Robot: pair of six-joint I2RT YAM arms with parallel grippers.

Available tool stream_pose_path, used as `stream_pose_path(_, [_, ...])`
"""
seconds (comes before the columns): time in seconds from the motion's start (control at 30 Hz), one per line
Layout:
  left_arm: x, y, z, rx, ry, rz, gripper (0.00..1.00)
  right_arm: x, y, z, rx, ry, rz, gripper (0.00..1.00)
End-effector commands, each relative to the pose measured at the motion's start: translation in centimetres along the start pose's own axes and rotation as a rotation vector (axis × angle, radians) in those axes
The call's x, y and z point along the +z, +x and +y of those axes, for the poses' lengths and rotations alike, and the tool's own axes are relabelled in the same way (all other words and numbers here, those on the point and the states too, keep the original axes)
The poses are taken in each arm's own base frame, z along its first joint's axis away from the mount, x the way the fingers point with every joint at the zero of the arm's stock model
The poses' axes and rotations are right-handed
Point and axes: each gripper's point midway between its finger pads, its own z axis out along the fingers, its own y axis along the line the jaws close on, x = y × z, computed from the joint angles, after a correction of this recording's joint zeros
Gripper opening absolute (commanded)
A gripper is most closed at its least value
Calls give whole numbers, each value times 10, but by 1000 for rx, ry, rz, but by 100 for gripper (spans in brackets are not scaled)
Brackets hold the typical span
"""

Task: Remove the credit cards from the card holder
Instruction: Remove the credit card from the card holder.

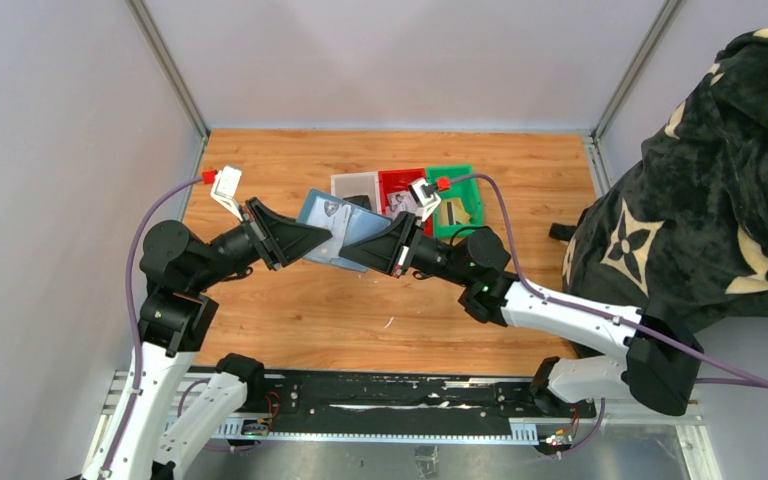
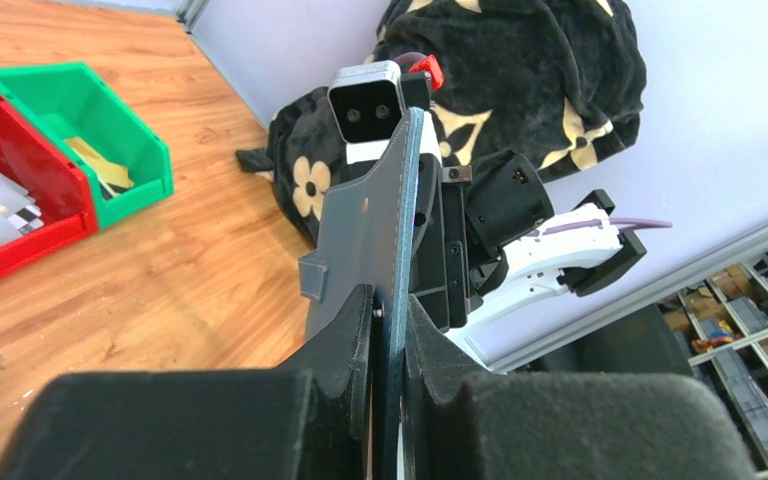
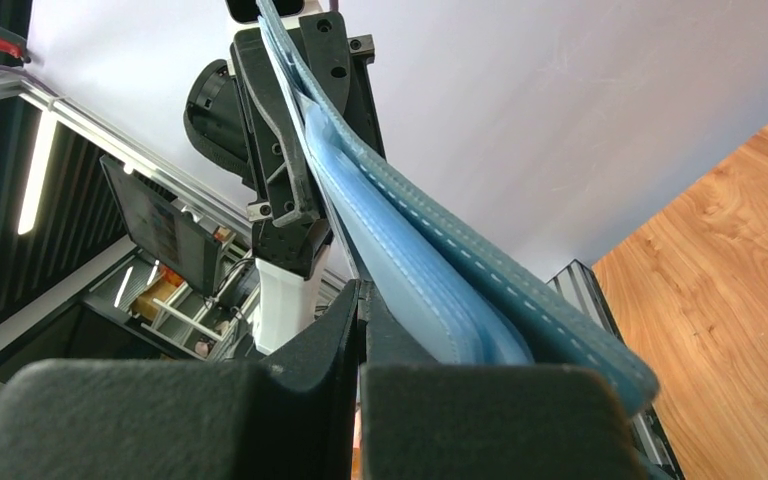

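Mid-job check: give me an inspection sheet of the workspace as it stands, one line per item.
Surface: wooden table, a few pale specks near the middle.
Job's things: card holder held open in the air between both arms; credit cards cannot be told apart from it here.
Clutter: grey bin, red bin with white printed sheets, green bin with something yellowish, all at the back.
Grippers: left gripper shut on the card holder's left edge; right gripper shut at its right edge.
Cables: purple cable on the left arm, another on the right.
Surroundings: pale walls; black flowered blanket at the right.
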Motion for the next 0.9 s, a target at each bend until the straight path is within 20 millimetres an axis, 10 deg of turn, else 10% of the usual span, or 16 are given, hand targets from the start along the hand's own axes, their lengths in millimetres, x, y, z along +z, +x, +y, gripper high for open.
stream_pose_path(0.0, [-4,-6,-24,24,63,-1,11,-8,-6,-12,-36,60,-26,0])
stream_pose_path(0.27, [-4,-8,-24,33,60,-6,4,-14,4,-15,-60,89,31,0])
stream_pose_path(0.53, [-4,-8,-24,38,55,-6,2,-2,-5,29,-50,-105,31,43])
stream_pose_path(0.87, [-4,-10,-26,44,55,-6,1,8,-8,47,-74,-157,65,45])
